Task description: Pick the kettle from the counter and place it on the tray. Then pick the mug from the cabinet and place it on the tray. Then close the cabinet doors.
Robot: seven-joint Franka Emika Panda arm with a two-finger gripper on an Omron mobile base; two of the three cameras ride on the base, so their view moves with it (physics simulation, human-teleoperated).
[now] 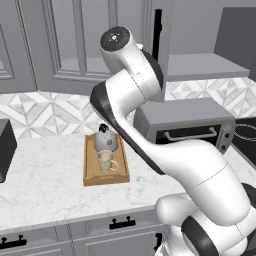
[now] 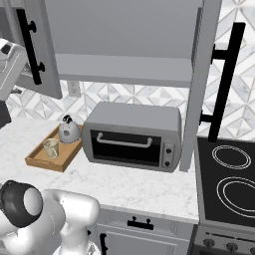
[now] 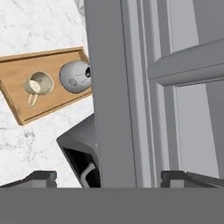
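Kettle (image 1: 106, 139) and mug (image 1: 106, 161) both sit in the tray (image 1: 92, 176) on the counter (image 1: 45, 180) — those steps look finished. Cabinet doors (image 2: 199, 84) stand open, shelf bare. Gripper (image 3: 107, 177) has fingers spread wide, empty, straddling a door's edge — likely lining up to push it shut.
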